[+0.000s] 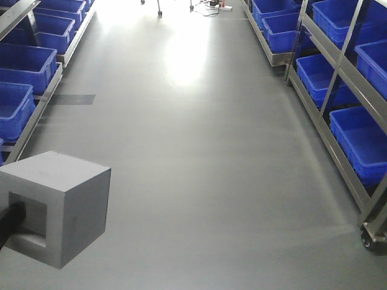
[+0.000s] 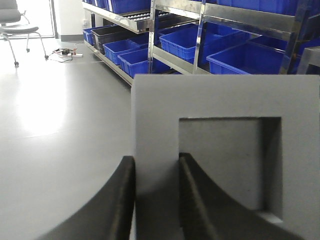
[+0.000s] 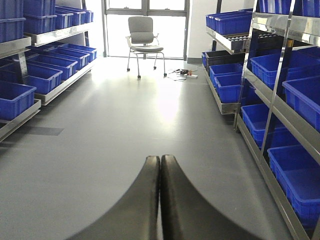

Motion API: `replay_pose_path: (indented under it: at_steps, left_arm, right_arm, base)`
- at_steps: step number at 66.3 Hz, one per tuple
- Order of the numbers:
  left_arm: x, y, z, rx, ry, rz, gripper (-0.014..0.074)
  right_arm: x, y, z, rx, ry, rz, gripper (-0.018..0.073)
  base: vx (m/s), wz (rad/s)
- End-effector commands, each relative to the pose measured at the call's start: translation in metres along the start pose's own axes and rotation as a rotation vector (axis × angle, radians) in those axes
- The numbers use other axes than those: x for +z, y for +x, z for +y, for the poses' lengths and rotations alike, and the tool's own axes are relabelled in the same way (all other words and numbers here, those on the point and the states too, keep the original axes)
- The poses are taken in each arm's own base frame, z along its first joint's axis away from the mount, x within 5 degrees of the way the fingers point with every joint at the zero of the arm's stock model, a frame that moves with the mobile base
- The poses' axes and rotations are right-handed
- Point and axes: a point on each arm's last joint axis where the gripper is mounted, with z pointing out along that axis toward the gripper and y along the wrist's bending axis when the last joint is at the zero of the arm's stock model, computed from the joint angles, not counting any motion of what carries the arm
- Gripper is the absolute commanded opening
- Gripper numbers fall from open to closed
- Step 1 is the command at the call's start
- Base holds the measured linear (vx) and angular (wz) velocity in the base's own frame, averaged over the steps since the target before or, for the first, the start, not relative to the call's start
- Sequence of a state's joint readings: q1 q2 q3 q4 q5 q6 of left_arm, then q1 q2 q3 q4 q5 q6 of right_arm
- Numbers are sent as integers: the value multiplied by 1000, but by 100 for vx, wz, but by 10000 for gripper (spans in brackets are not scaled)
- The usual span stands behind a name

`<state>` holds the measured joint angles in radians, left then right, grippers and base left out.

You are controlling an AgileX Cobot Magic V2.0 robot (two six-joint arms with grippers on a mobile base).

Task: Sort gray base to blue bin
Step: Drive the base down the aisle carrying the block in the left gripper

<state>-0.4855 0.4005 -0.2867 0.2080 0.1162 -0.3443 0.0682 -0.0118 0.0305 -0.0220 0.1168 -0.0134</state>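
The gray base (image 1: 66,199) is a matte light-gray cube held above the floor at the lower left of the front view. Its square recess faces the left wrist camera (image 2: 220,100). My left gripper (image 2: 156,159) is shut on the recess's left wall, with one finger outside the cube and one inside the recess. In the front view only a black finger (image 1: 9,220) shows, entering the recess. My right gripper (image 3: 160,157) is shut on nothing, with its fingers pressed together over bare floor. Several blue bins sit on racks on both sides, the nearest blue bin (image 1: 363,145) low on the right.
Metal racks (image 1: 329,142) of blue bins line the aisle on the right, and a second rack (image 1: 36,115) lines the left. A rack caster (image 1: 369,237) sits at the lower right. A gray office chair (image 3: 145,35) and floor cables (image 3: 181,73) are at the far end.
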Motion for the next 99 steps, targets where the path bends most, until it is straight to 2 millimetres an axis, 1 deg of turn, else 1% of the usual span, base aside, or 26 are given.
replay_pose_path:
  at_steps: [1,31,99]
  left_arm:
    - [-2,-20,-5,-8,47,-130,-6]
    - [-2,-20,-5,-8,47,-130,-6]
    - [-2,-20,-5,-8,47,-130,-6]
  right_arm:
    - [0,-3,0,-17,7,-76,-9]
    - [0,-3,0,-17,7,-76,-9]
    - [0,-3,0,-17,7,-76,-9]
  base:
    - [41,-10]
    - [43,-6]
    - [44,4]
